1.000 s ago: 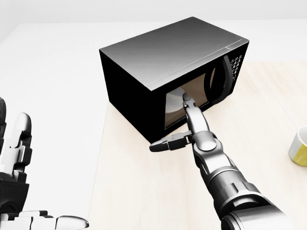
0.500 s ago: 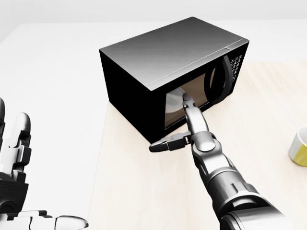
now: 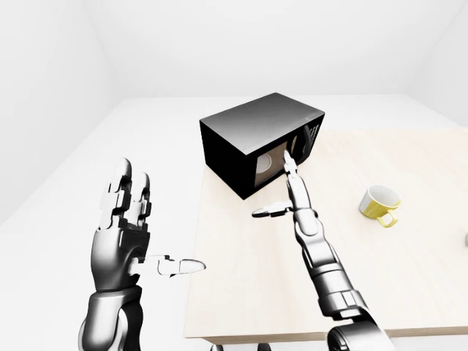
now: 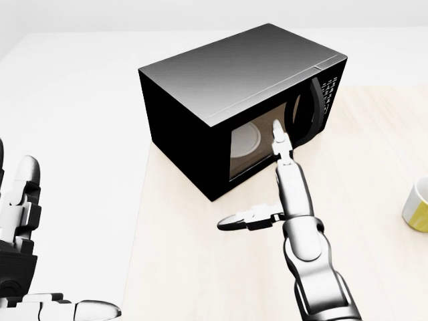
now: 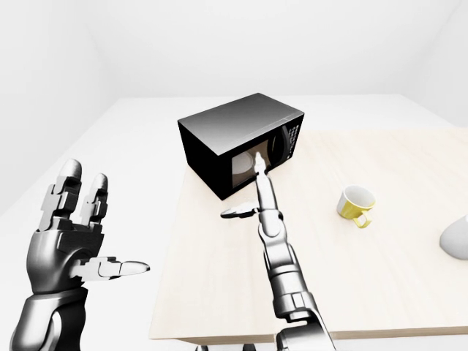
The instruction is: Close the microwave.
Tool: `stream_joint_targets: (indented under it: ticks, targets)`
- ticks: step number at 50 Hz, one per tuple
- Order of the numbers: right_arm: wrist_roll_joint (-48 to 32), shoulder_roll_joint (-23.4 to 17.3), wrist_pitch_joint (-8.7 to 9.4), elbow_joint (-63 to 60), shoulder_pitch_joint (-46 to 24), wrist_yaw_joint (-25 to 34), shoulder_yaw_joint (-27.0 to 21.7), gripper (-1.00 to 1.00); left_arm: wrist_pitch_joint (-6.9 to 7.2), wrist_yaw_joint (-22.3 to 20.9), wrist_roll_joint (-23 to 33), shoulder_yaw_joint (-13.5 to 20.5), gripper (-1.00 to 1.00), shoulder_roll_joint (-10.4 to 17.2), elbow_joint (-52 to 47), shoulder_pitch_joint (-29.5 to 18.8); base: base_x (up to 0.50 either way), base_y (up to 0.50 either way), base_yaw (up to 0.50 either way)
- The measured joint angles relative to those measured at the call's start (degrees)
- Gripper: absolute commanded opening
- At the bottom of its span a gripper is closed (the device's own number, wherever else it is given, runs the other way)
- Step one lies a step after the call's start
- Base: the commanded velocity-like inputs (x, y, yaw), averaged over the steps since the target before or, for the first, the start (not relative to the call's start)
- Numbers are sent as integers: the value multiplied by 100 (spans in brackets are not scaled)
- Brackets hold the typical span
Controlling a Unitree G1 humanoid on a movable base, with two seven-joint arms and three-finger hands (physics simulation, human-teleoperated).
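Since half a second ago the right hand (image 4: 277,170) has drawn back and a little rightward from the glass door of the black box-shaped microwave (image 4: 234,73), its extended fingertip (image 4: 278,130) now off the window but farther right, closer to the dark curved door handle (image 4: 309,114), while the microwave itself and the camera have not shifted. That hand is open, grasping nothing: fingers stretched toward the door, thumb splayed out to the left just above the pale wooden surface (image 3: 409,256). In the head view the door looks nearly flush with the cabinet; whether it is fully latched cannot be told. The microwave sits turned at an angle at the surface's upper left corner in the left-eye view, its left end close to the left edge. To the right of the arm the wood lies bare as far as a yellow mug with a white inside (image 3: 379,204), which stands upright well apart from the microwave. The left hand (image 3: 124,230) is raised beyond the surface's left edge over the white floor (image 3: 73,219), open with fingers upright and thumb pointing right, holding nothing.
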Motion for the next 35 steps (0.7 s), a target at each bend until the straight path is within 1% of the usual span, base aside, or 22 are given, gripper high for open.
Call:
stream_joint_targets:
  ticks: [6,9,11,16,20,27,35]
  targets:
    - [-37,76,308,-1704,1052,101,142,100,0,-4,7,-3,100,-1,2,6,0,0,0]
    - [-53,100,407,-2456,1570,143,209,100,0,-5,14,-8,100,-2,0,11,0,0,0]
    - [-52,112,442,-2923,1928,165,251,100,0,-4,17,-11,100,-2,-3,13,0,0,0]
    - [-13,123,465,-3907,2733,211,326,100,0,-3,20,-8,100,-3,-8,14,0,0,0]
    - [28,128,458,-4409,3141,232,352,100,0,-3,27,-14,100,-5,-17,23,0,0,0]
    - [57,134,422,-4853,3535,239,421,100,0,-1,35,-16,100,-2,12,11,0,0,0]
    - [74,131,398,-5089,3754,237,485,100,0,14,104,-34,100,1,57,15,0,0,0]
